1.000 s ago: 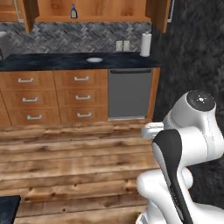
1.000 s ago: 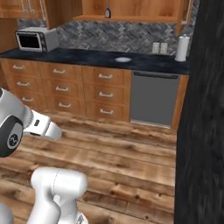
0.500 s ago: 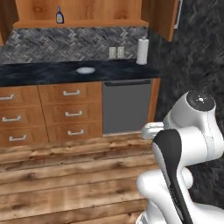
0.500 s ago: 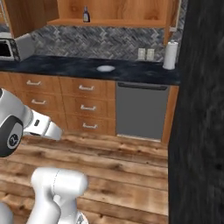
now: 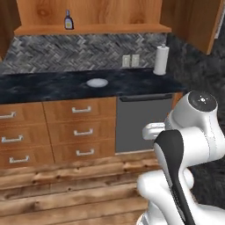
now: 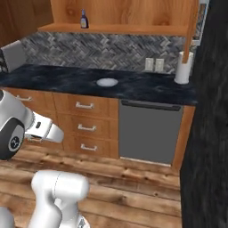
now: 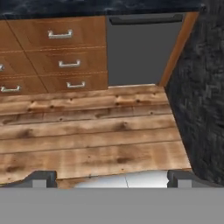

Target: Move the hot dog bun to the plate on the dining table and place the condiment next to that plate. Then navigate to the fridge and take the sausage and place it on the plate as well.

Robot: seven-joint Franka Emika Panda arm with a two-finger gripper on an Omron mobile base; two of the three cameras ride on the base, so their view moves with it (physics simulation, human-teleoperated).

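Note:
My gripper [image 7: 113, 177] is open in the hand view. Its two dark fingertips [image 7: 41, 178] stand far apart at the bottom with nothing between them, and it looks down at a wooden floor [image 7: 87, 140] in front of the lower cabinets. The arm is folded close over the base [image 5: 189, 145]. The hot dog bun, the plate, the dining table, the condiment, the fridge and the sausage are out of view.
Ahead runs a dark counter [image 5: 52, 85] over wooden drawers [image 6: 84, 122], with a grey dishwasher [image 5: 140, 123] beside them. On the counter are a small pale bluish plate [image 5: 97, 82] and a paper towel roll [image 5: 161, 59]. A brown bottle [image 5: 68, 20] stands on the shelf. A black wall [image 6: 209, 133] closes the right.
The whole picture has shifted: the base has driven closer to the counter, which now looks larger, and the microwave has slid out on the left. The arm's pose is unchanged.

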